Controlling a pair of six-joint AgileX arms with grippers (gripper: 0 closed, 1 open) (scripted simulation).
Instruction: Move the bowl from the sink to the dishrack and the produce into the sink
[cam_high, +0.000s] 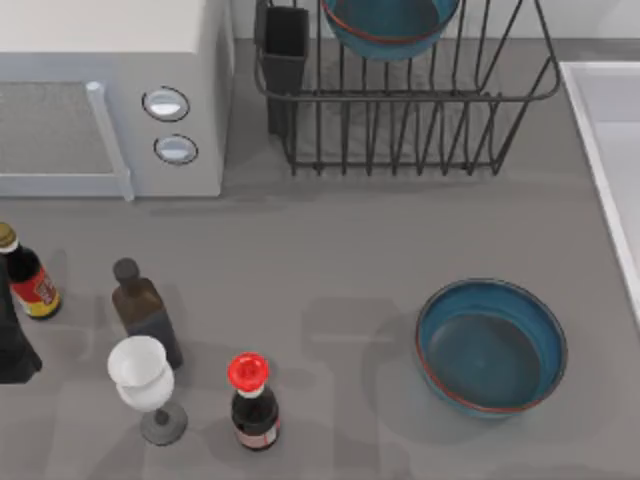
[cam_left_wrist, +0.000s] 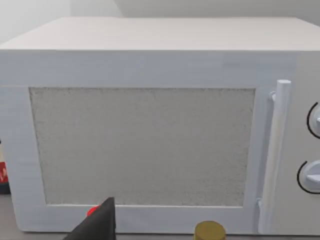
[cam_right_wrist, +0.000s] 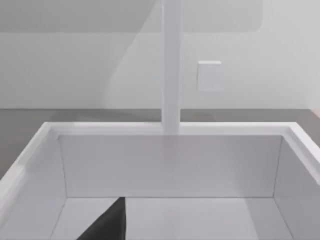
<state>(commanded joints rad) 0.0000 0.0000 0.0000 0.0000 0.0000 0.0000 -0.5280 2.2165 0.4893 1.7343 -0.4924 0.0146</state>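
Bowl, teal with a reddish rim, sits on the grey desk near the sink at the right edge. Farther back, a matching bowl rests in the black dishrack beside the microwave. Whether either hand is clenched or released cannot be told.

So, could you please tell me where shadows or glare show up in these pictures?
Top view: soft grey shadows lie on the table beside the bowl and under the dishrack. Left wrist view: evenly lit microwave, no glare. Right wrist view: a faint diagonal shadow crosses the wall behind the sink.
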